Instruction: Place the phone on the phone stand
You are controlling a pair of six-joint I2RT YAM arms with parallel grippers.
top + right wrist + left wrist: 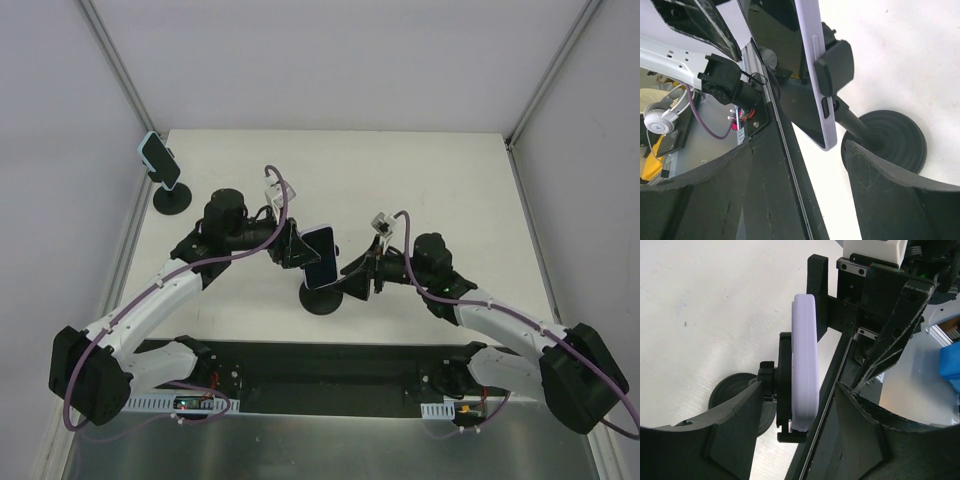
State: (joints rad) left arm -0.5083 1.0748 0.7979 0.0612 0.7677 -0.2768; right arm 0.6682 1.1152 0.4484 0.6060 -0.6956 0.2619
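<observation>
Phone sits upright in the clamp of the stand, so the placing itself looks done. The left claw is partly open either side of the phone's edge, with a gap showing, and grips nothing. The right claw is spread wide just off the phone's lower edge, also empty. What's left, I'd judge, is drawing both claws clear without knocking it.
</observation>
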